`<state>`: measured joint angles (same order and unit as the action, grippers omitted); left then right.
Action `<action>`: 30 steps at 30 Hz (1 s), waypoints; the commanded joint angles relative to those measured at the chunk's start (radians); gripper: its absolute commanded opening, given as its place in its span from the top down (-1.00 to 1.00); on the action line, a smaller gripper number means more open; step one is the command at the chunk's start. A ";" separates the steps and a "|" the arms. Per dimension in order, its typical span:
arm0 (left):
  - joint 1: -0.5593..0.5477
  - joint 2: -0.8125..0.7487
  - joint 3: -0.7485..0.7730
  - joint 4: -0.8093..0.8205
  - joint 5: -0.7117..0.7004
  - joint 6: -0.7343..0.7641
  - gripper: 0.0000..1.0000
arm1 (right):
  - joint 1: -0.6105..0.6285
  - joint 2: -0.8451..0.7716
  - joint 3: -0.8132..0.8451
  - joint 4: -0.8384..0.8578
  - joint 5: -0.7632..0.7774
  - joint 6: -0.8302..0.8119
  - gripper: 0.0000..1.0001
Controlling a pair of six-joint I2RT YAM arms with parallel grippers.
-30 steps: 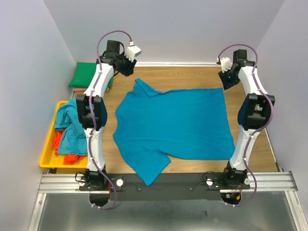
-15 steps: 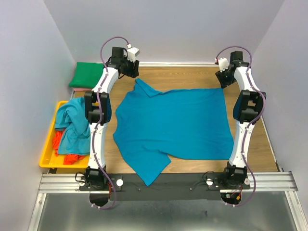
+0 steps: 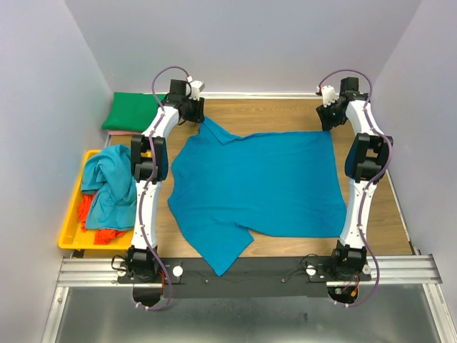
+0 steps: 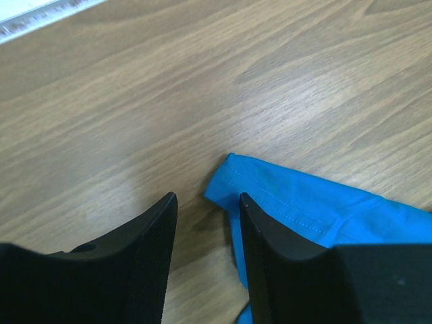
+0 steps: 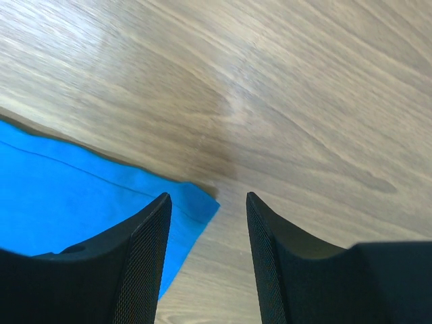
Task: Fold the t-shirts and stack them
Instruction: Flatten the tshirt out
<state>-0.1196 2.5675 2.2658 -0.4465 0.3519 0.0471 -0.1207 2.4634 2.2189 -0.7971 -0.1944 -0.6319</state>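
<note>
Wood table [image 3: 285, 114] under blue shirt [image 3: 257, 182], laid flat mid-table. Stretched to far edge, tilted down: left gripper [image 4: 206, 206] parted astride far-left cloth tip, right gripper [image 5: 208, 202] parted astride far-right corner. Gripping nothing.

Blue t-shirt [image 3: 257, 182] spread flat on table [image 3: 285, 114], far sleeve creased over. Teal shirt [image 3: 107, 187] and orange shirt [image 3: 107, 234] crumpled together in yellow bin [image 3: 70, 221]. Green folded cloth [image 3: 132, 111] at far-left corner.

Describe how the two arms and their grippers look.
Both the left arm and right arm have white links with black joint housings. A thin purple cable loops along each one. The left gripper and right gripper each have two black fingers with a fine mesh-like texture.
</note>
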 commanded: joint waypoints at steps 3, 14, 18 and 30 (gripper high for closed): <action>0.003 0.036 0.024 0.000 0.035 -0.035 0.09 | -0.002 0.042 0.004 0.027 -0.076 0.009 -0.11; 0.003 0.037 0.008 -0.008 0.065 -0.044 0.15 | -0.002 0.045 -0.039 0.027 -0.066 -0.020 0.01; 0.003 0.039 0.005 -0.008 0.084 -0.043 0.32 | -0.002 0.048 -0.062 0.027 -0.063 -0.034 0.15; 0.006 0.016 0.031 0.038 0.165 -0.043 1.00 | -0.002 0.039 -0.068 0.027 -0.040 -0.049 0.98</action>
<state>-0.1196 2.5866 2.2658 -0.4488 0.4461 0.0090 -0.1196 2.4859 2.1857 -0.7574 -0.2600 -0.6628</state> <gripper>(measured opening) 0.012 0.090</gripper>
